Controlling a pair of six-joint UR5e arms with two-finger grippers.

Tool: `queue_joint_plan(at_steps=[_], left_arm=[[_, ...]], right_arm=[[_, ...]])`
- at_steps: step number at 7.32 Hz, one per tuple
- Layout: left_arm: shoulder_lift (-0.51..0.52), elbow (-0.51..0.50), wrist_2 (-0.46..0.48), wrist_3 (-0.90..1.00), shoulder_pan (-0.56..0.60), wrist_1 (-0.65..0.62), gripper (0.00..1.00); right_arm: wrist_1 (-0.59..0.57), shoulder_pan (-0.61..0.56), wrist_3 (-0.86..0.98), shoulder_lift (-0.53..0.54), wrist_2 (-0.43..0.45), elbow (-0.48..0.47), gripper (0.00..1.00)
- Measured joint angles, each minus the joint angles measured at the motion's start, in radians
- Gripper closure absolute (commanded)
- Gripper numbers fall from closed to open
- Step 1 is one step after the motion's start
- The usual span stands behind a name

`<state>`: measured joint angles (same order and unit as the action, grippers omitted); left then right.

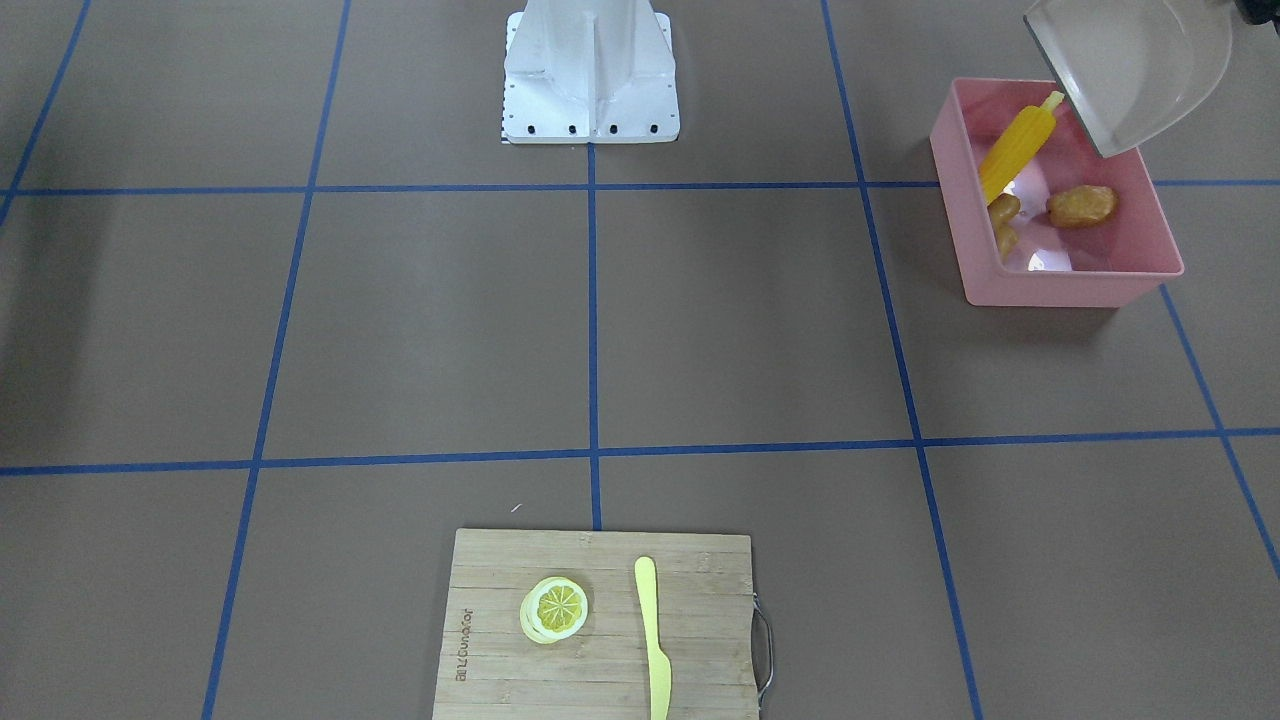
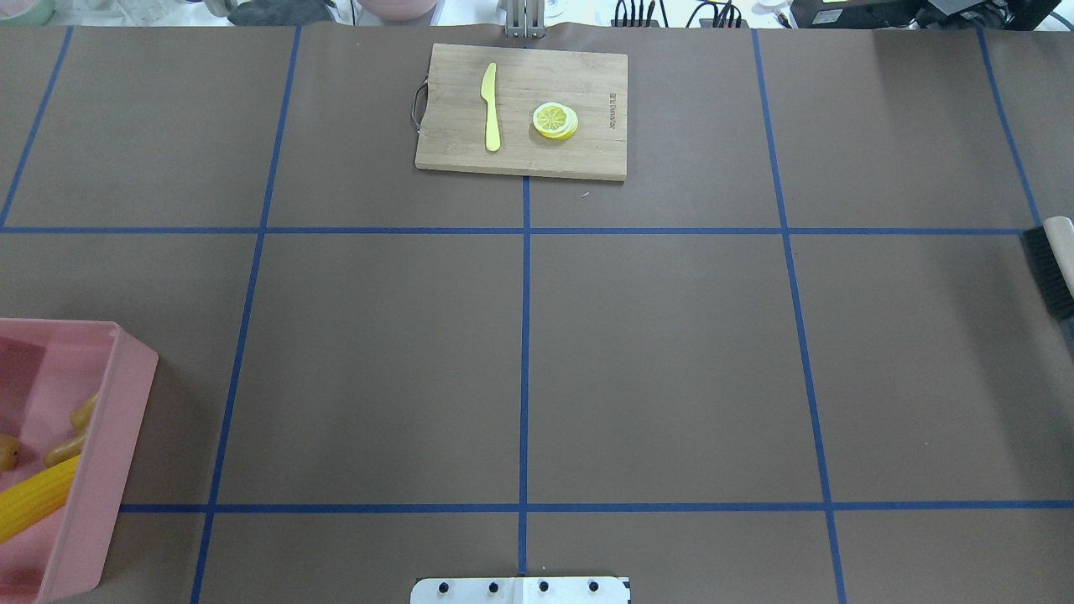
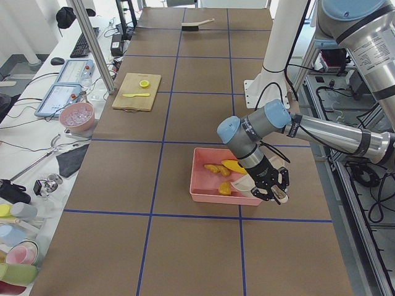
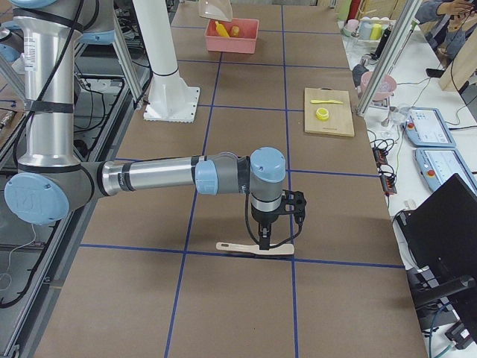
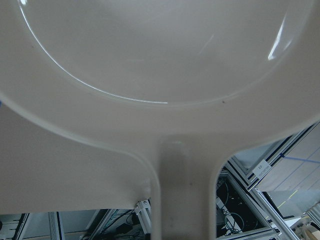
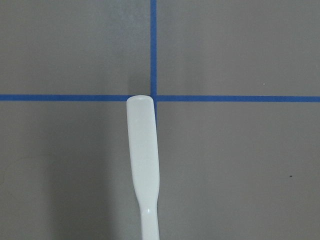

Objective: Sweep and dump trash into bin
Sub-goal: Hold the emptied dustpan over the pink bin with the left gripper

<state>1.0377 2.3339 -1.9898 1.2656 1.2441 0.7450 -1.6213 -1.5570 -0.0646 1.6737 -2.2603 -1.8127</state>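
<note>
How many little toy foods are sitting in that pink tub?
3: the corn cob lies slanted, the ginger root by one end of it, the potato apart. The dustpan could hide more.

Corn cob (image 1: 1015, 150), ginger root (image 1: 1003, 222) and potato (image 1: 1082, 206) lie in the bin (image 1: 1040, 285) on the table's (image 1: 750, 330) robot-left side, dustpan (image 1: 1130, 70) over its robot-side rim, cutting board (image 1: 600, 690) far centre with knife (image 1: 652, 640) left of lemon slice (image 1: 554, 608), brush (image 2: 1047, 273) far right.

Left hand (image 3: 274, 192) angled; right hand (image 4: 264, 240) points straight down.
</note>
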Motion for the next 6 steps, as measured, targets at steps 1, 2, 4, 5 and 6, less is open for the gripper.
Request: queue_joint_plan(at_steps=[1,2,4,5,6], left_arm=[[-0.009,0.006,0.012,0.033,0.021,-0.009,1.0],[-0.014,0.009,0.037,0.075,0.062,-0.022,1.0],[-0.007,0.014,0.098,0.178,0.175,-0.053,1.0],[0.013,0.023,0.121,0.218,0.248,-0.076,1.0],[0.06,0.038,0.136,0.238,0.326,-0.126,1.0]], right_arm=[[0.0,0.0,0.019,0.02,-0.019,-0.017,0.0],[0.001,0.0,0.027,0.029,-0.03,-0.022,0.0],[0.001,0.0,0.026,0.033,-0.032,-0.022,0.0],[0.001,0.0,0.023,0.032,-0.032,-0.024,0.0],[0.001,0.0,0.022,0.031,-0.032,-0.025,0.0]])
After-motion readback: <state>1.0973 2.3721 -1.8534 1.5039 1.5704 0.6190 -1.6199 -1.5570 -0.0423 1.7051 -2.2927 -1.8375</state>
